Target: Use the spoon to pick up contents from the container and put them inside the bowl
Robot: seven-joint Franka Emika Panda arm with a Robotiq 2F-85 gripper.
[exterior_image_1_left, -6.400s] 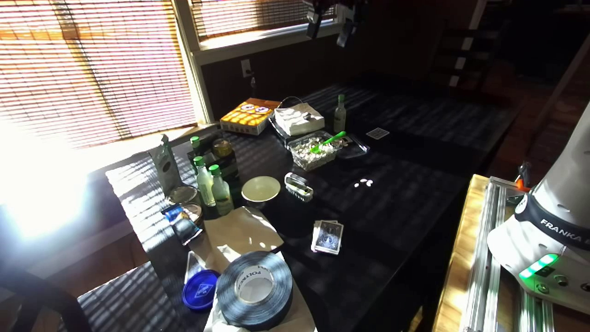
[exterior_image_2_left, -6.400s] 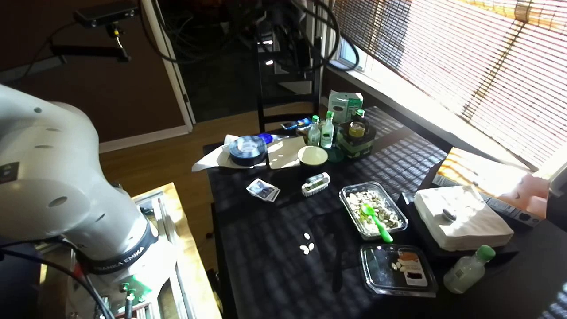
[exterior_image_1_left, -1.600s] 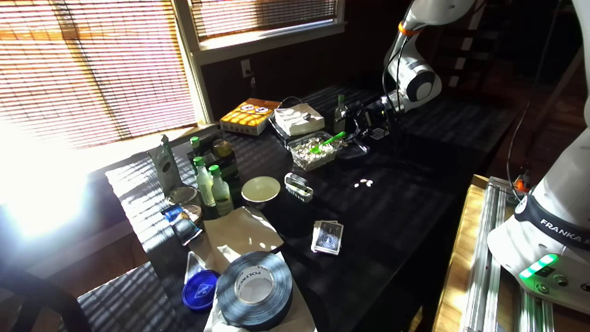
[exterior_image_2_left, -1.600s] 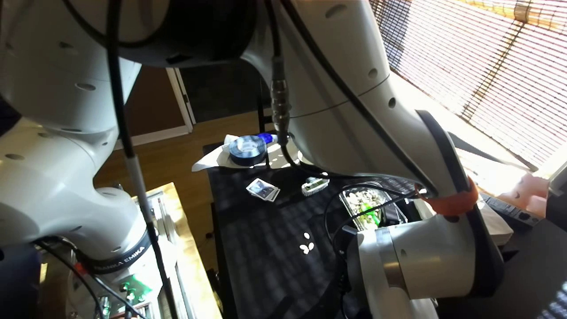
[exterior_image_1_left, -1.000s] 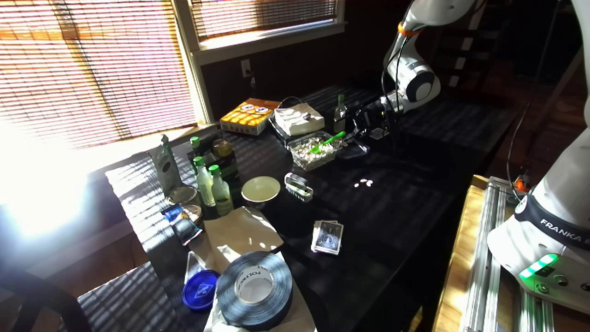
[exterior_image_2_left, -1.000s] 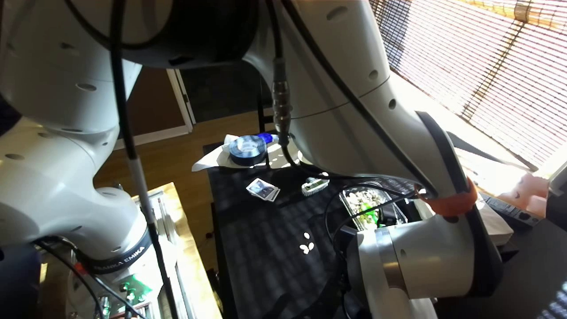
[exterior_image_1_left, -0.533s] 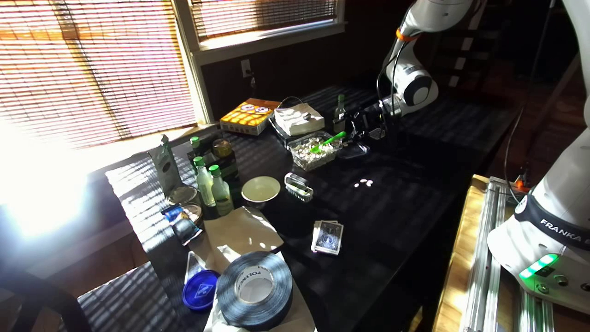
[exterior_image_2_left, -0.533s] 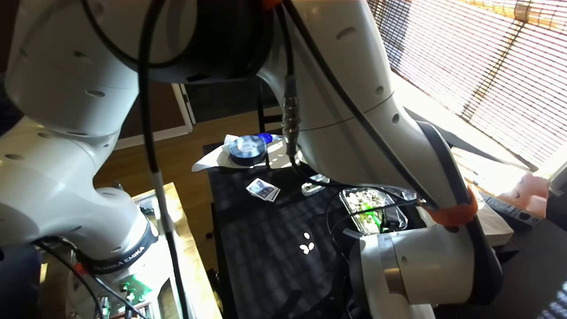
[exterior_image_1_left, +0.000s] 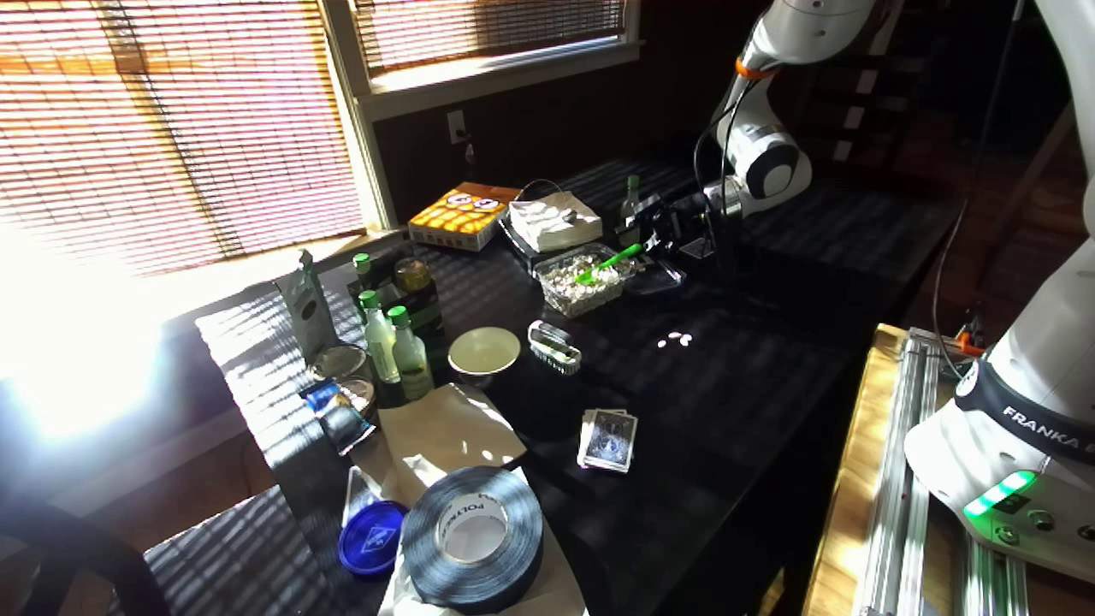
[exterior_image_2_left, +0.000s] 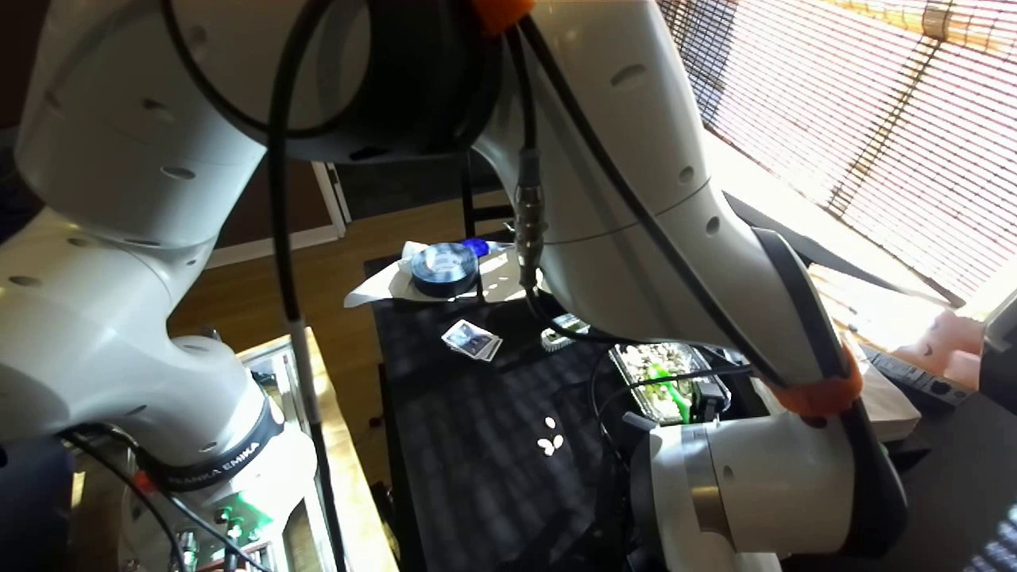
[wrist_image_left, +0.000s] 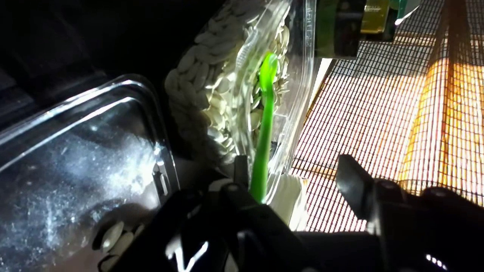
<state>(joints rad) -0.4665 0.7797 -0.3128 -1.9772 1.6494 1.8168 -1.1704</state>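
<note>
The container is a clear plastic tub (exterior_image_1_left: 582, 295) full of pale seeds; it also shows in the wrist view (wrist_image_left: 204, 75) and partly behind the arm in an exterior view (exterior_image_2_left: 636, 369). The green spoon (exterior_image_1_left: 612, 263) rests in it, handle up over the rim. My gripper (exterior_image_1_left: 650, 226) is open and empty at the handle's end. In the wrist view the fingers (wrist_image_left: 293, 172) are wide apart; the spoon handle (wrist_image_left: 266, 124) rises close beside the left finger, its end hidden behind that finger's linkage. The pale yellow-green bowl (exterior_image_1_left: 484, 351) stands apart, mostly hidden in an exterior view.
A clear lid (wrist_image_left: 83, 170) with a few seeds lies beside the tub. A green-capped bottle (exterior_image_1_left: 631, 210) and a napkin stack (exterior_image_1_left: 556, 222) stand close behind. A brush (exterior_image_1_left: 554, 346) sits between tub and bowl. Loose seeds (exterior_image_1_left: 676, 340) and cards (exterior_image_1_left: 609, 441) lie nearer.
Since the earliest frames the arm has come down over the table to the spoon. In the last second my gripper has shifted and tilted slightly at the handle. Spoon, tub and bowl have not moved.
</note>
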